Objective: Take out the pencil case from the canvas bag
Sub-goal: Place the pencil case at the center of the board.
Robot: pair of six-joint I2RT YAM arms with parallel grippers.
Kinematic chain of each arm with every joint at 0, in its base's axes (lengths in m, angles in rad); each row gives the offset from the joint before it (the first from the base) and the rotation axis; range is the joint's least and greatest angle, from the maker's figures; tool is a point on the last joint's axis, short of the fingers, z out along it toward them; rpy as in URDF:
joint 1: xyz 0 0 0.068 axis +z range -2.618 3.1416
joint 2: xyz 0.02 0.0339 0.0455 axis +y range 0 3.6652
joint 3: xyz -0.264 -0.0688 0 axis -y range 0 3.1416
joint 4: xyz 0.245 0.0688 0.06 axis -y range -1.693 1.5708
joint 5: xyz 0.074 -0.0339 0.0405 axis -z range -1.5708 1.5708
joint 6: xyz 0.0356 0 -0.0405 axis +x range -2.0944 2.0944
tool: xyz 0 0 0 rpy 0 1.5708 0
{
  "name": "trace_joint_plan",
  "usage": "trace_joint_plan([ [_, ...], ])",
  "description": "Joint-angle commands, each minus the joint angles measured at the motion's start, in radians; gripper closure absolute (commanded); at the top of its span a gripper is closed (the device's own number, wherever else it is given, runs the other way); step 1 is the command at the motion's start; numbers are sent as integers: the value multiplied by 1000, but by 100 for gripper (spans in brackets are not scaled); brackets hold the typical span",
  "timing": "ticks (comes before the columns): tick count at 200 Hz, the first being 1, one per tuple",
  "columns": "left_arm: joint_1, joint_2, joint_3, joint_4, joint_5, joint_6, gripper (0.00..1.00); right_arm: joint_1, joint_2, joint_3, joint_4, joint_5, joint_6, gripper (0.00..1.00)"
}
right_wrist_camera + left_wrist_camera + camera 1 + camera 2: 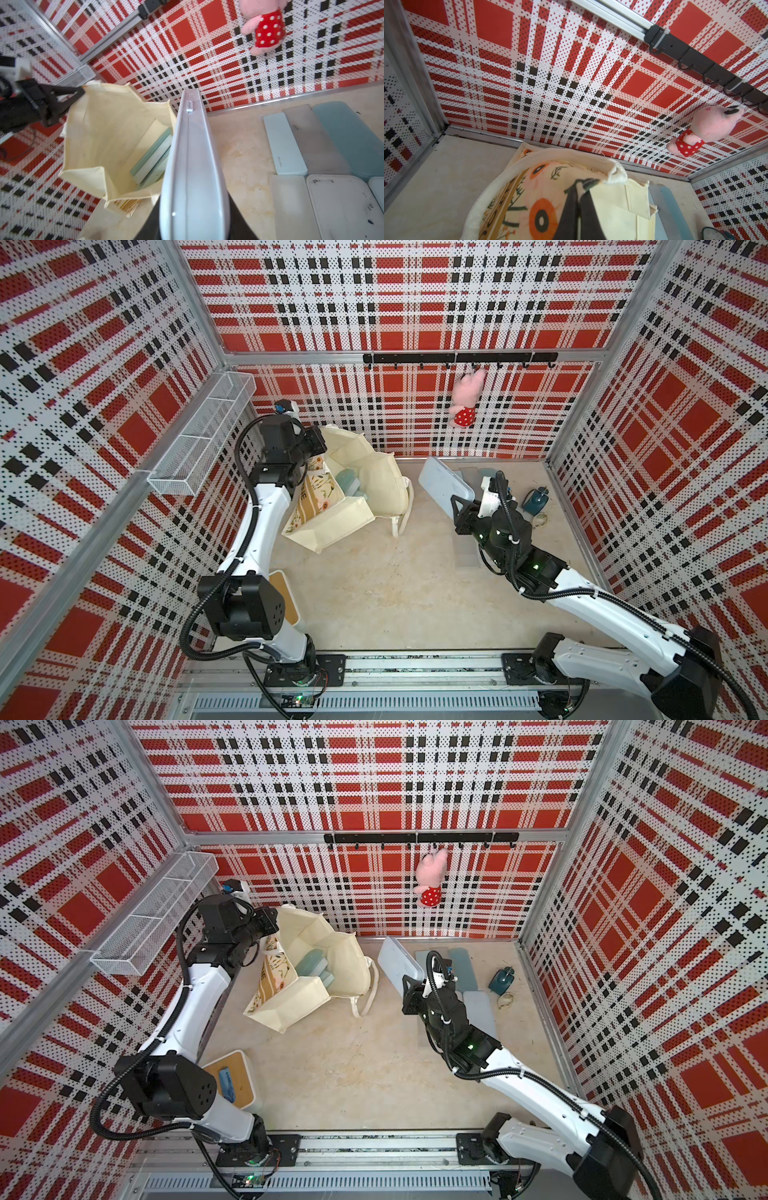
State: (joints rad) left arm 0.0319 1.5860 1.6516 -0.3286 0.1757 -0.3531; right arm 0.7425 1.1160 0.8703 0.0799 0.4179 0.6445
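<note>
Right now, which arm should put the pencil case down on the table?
Right. The right claw grips the pencil case, beside the other cases on the table. The left claw is pinching the canvas bag's rim.

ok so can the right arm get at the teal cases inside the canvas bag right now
Probably not yet: the right gripper is shut on a pale pencil case. The way itself looks free: the left gripper pinches the canvas bag open at its rim, and the teal cases show inside.
</note>
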Motion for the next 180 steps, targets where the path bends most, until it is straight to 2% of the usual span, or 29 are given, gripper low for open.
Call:
trace_joint_plan([
  [1,24,-5,126,91,37,9,100,-34,70,12,87,94,157,92],
  [52,27,14,220,67,142,11,100,-100,288,67,156,104,475,91],
  [95,28,-29,193,77,202,-6,100,-125,465,166,206,80,587,89],
  [132,22,-83,119,107,242,-43,100,-160,616,232,274,49,698,92],
  [180,-20,-155,11,134,233,-63,100,-188,768,364,282,-3,798,91],
])
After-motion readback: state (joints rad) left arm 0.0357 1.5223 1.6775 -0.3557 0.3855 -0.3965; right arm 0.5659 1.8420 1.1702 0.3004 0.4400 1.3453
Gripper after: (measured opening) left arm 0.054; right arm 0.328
